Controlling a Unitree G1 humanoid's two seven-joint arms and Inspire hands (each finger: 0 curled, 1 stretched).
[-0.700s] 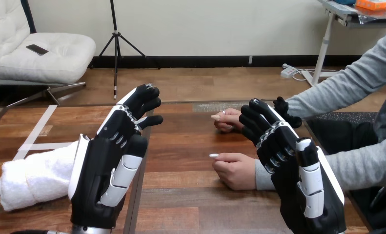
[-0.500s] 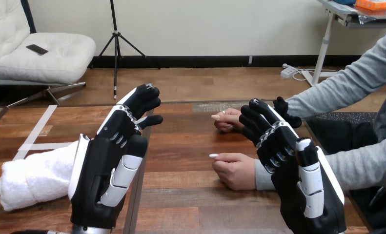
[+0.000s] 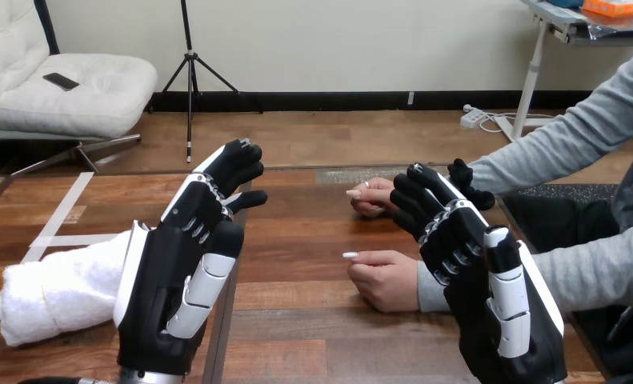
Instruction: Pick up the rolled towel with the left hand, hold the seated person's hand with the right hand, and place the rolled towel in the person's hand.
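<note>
At the left edge of the brown wooden table (image 3: 297,320) lies the rolled white towel (image 3: 53,292) of soft cloth, flat on the wood, with one end toward the table's middle. The robot's left hand (image 3: 177,272) is raised just to the right of it, palm facing inward. Its fingers (image 3: 231,168) are almost straight, a little spread, and they hold nothing. The towel is beside the back of the palm, low down, well apart from the fingertips; whether the hand touches it, I cannot tell. The right hand (image 3: 481,272) is raised on the other side, its fingers also loosely extended and empty. Between the two robot hands the person's nearer hand (image 3: 389,280) rests on the table, loosely curled, just beside the right hand. The person's farther hand (image 3: 373,196) lies on the table beyond it, partly hidden behind the right hand's fingers.
</note>
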